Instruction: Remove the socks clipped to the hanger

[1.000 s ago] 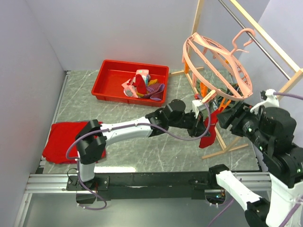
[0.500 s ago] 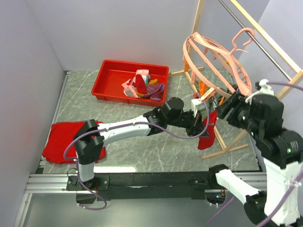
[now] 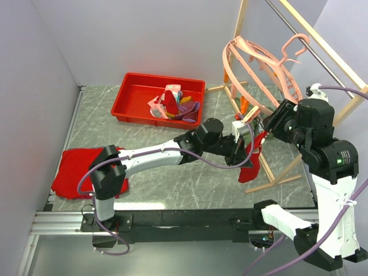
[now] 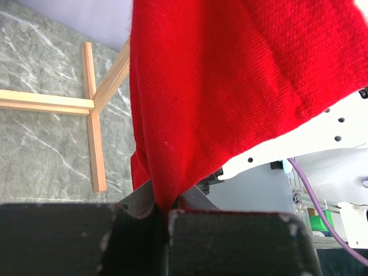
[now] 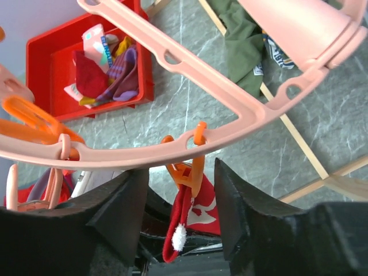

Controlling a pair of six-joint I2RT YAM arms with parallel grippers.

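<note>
The pink ring hanger [image 3: 259, 63] hangs tilted from the rail, and its rim [image 5: 172, 63] crosses the right wrist view. A red sock [image 3: 251, 165] with a white pattern [image 5: 198, 210] hangs from an orange clip [image 5: 192, 164] on that rim. My left gripper [image 3: 244, 150] is shut on the sock's lower part [image 4: 230, 86], with the fabric pinched between the jaws [image 4: 167, 214]. My right gripper [image 5: 181, 172] is open, one finger on each side of the orange clip, just under the rim [image 3: 275, 123]. An olive green sock [image 5: 244, 40] shows beyond the ring.
A red tray [image 3: 129, 95] at the back holds several loose socks [image 3: 172, 103]. A flat red cloth [image 3: 77, 167] lies at the left. The wooden-framed rail [image 3: 322, 46] and its floor struts [image 4: 95, 115] stand around the hanger. More orange clips [image 5: 29, 118] dangle at the left.
My right arm has moved forward, bringing its open gripper under the hanger's rim around the orange clip. My left gripper has stayed shut on the red sock, almost unmoved.
</note>
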